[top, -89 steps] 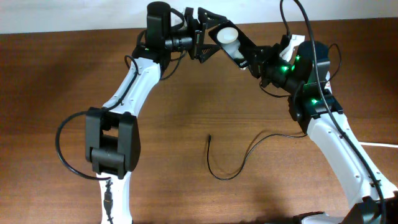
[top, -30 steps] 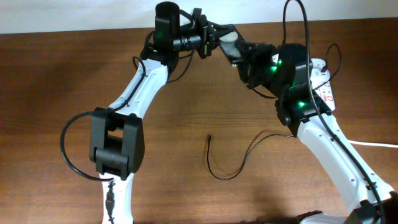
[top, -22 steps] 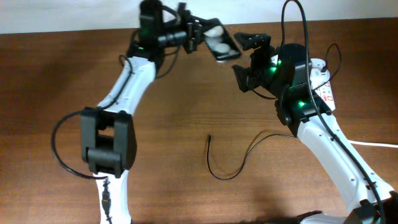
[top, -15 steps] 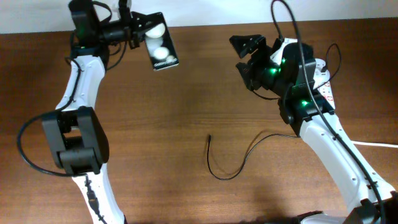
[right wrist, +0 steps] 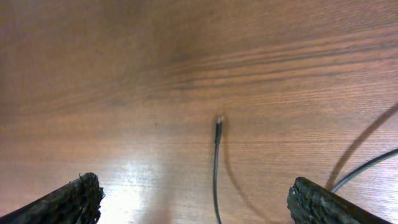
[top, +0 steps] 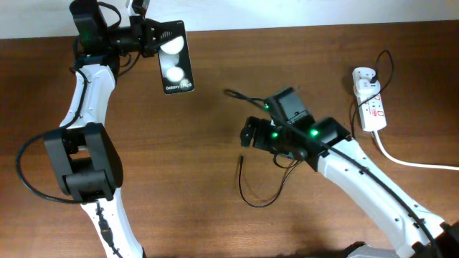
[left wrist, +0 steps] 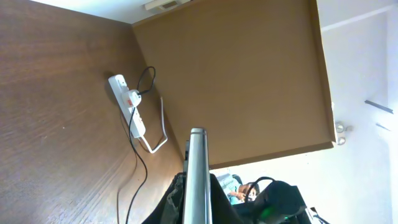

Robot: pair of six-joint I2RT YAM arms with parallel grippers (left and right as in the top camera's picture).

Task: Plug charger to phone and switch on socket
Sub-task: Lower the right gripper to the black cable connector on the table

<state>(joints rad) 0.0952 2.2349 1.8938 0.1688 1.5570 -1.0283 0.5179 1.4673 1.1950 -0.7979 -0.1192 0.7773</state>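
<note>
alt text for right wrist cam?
The charger plug tip lies free on the wooden table, cable trailing toward the camera. The right gripper is open above it, fingers at both lower corners.

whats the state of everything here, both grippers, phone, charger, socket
left gripper: shut on the phone, holding it raised
phone: gripped at one end, nothing plugged into it
charger: cable lying loose, tip free, not in the phone
right gripper: open, empty, over the charger's tip
socket: lying flat, white adapter seated in it; switch position too small to tell
</note>
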